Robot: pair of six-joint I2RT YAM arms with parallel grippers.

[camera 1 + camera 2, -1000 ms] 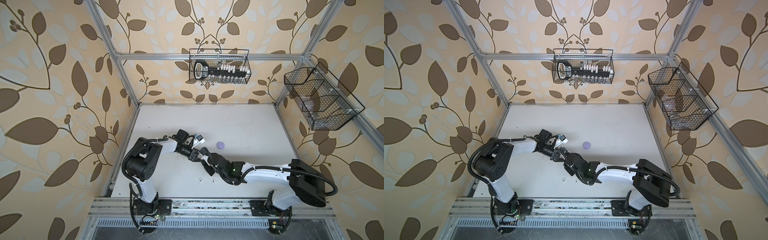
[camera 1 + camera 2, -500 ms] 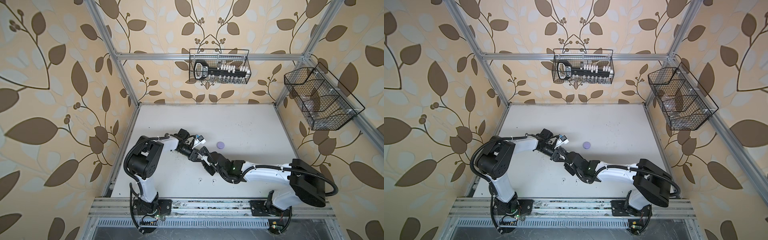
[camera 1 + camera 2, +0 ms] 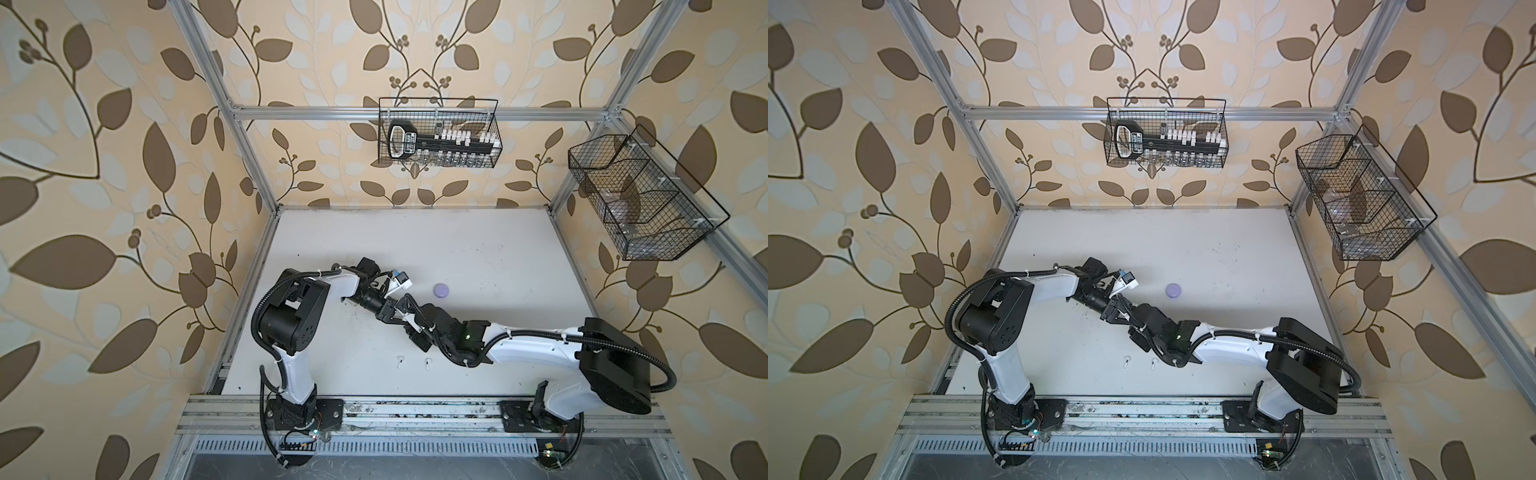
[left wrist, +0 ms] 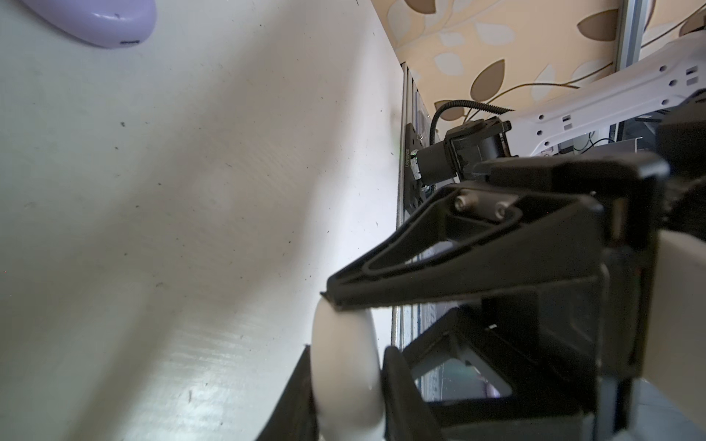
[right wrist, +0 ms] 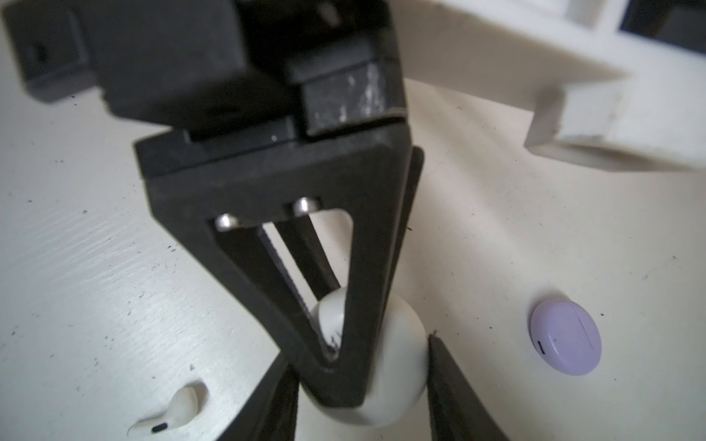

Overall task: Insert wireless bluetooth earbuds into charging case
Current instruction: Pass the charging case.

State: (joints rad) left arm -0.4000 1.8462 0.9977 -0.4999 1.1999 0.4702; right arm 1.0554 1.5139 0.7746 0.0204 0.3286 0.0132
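Since one second ago the jaws of the left gripper [image 5: 332, 355] have come closer together, and both arms stay almost in the same place. Now its two black fingers form a narrow V and their tips stand a little apart, with the white case [image 5: 401, 343] between them. If a lid edge is pinched between the tips, I cannot tell, because the fingers cover that spot.

The right gripper [image 4: 347, 351] holds the white case from the opposite side. One finger presses on each flank of the round body, and the jaws stand at a middle width around it. In both top views the two grippers meet near the middle of the table [image 3: 478, 249], a little toward the left arm's side.

One white earbud [image 3: 400, 362] lies on the table, toward the front rail from the grippers, and a second white earbud [image 3: 427, 363] lies just beside it. Both are apart from the white case and nothing touches them. In the right wrist view one of them lies on its side with the stem flat on the surface.

The lavender case [image 3: 441, 290] is closed. It rests alone on the table, near the grippers on their far side.
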